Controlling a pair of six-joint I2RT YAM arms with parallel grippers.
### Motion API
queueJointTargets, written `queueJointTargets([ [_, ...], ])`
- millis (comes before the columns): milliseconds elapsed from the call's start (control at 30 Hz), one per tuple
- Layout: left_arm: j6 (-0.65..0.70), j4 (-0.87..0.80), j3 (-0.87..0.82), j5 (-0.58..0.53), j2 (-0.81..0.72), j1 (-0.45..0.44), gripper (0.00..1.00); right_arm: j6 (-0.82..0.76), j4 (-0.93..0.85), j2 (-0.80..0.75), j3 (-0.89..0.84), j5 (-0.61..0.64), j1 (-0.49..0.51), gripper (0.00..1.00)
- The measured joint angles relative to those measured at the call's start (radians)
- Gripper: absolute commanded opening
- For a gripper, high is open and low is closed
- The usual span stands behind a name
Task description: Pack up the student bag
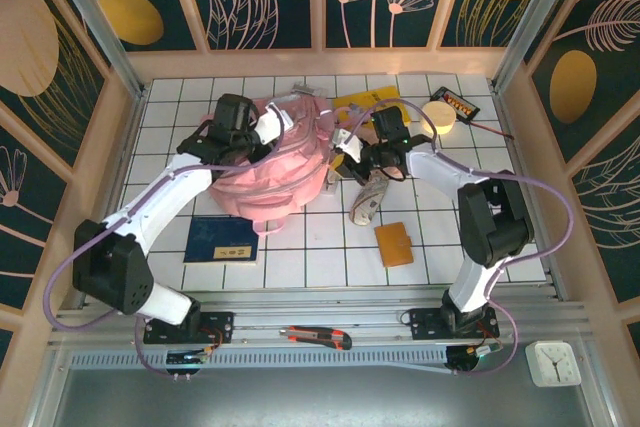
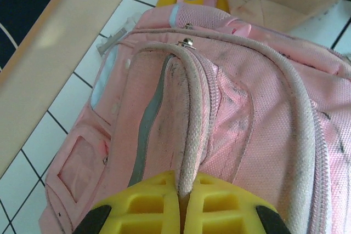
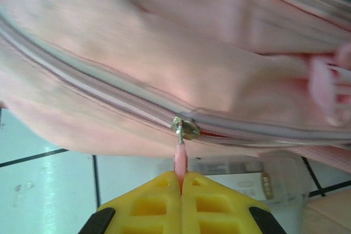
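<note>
Tiling in white with dark grid lines is seen across the surface (image 1: 320, 262). At its near left a blue booklet (image 1: 222, 240) is laid flat, just beside the near edge of the student bag (image 1: 275, 182). The bag, pink and slumped, is placed in the middle of the surface between the two arms, with its pockets and pale strips turned upward.

In the left wrist view, the left fingers (image 2: 181, 217) are pressed together on a corded seam (image 2: 192, 135) that is raised from the bag's front panel. The cord is pinched between the yellow tips with no gap left.

A red-and-black utility knife (image 1: 315, 337) is laid on the near rail, between the arm bases.

In the right wrist view, the right fingers (image 3: 181, 206) are clamped on the pink zip pull (image 3: 180, 163), which is hung from a metal slider on the bag's zip line.

Behind the bag, a yellow book (image 1: 360, 107) is partly covered by it. To the right, an orange wallet (image 1: 394, 243) is laid flat, well apart from a cream disc (image 1: 437, 115) at the far side. A white clock (image 1: 553, 362) is set on the near right ledge.
</note>
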Motion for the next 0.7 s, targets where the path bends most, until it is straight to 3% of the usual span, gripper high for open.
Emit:
queueJointTargets([
  [333, -0.236, -0.067, 0.198, -0.180, 0.170, -0.108, 0.00, 0.067, -0.099, -0.060, 0.013, 0.050, 0.119, 0.00],
  [700, -0.594, -0.362, 0.613, -0.443, 0.416, -0.181, 0.00, 0.392, -0.017, -0.147, 0.011, 0.204, 0.254, 0.00],
])
